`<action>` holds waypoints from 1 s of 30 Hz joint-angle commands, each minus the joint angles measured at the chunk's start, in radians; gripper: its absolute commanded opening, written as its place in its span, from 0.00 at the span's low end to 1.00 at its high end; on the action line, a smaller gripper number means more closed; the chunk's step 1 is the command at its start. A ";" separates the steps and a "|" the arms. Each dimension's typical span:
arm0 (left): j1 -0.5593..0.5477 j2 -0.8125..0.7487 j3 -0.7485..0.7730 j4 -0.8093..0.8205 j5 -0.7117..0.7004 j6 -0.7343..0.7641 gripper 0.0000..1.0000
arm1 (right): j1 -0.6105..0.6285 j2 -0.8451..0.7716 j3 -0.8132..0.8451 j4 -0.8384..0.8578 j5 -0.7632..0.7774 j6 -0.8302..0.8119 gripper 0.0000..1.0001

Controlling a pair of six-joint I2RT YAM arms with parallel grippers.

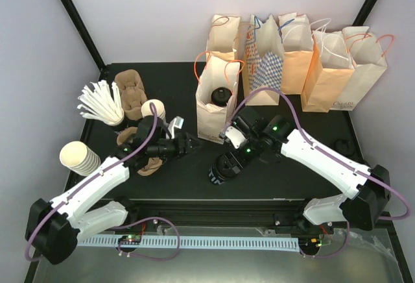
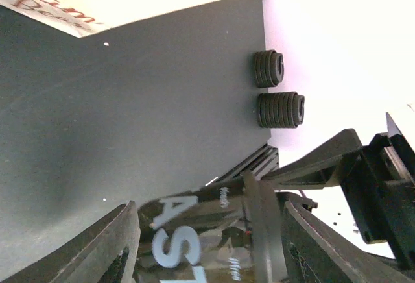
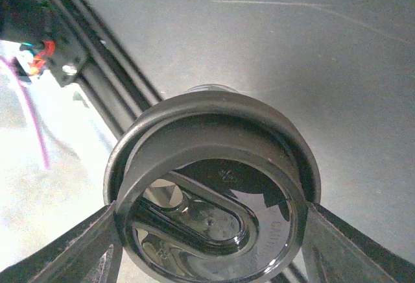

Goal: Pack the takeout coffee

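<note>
Clamped in the right gripper (image 3: 211,231), fingers tight on either side of its black lid (image 3: 207,185): the takeout coffee (image 1: 218,172), low at centre frame over the dark table (image 1: 168,82). Impossible to tell whether resting or lifted. Just to the left, the left gripper (image 1: 193,145), spread wide, holding nothing. Higher in frame, an open paper bag (image 1: 207,119), something dark and round showing inside. For a clean pack: keep the cup level, raise it clear of the bag's rim and orange handles (image 1: 231,69), centre over the mouth, lower straight, release only once seated. Likely risk: the lid popping off under a lid-only hold.
</note>
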 commanded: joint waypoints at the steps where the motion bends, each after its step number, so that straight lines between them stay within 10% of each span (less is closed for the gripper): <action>1: 0.096 -0.046 0.039 -0.162 0.149 0.112 0.63 | -0.007 0.046 0.080 -0.072 -0.152 0.040 0.64; 17: 0.162 -0.015 -0.012 -0.075 0.343 0.123 0.63 | -0.230 -0.150 -0.221 0.268 -0.601 0.474 0.64; 30: 0.162 -0.026 -0.028 -0.065 0.355 0.109 0.63 | -0.400 -0.508 -0.619 0.415 -0.292 1.314 0.65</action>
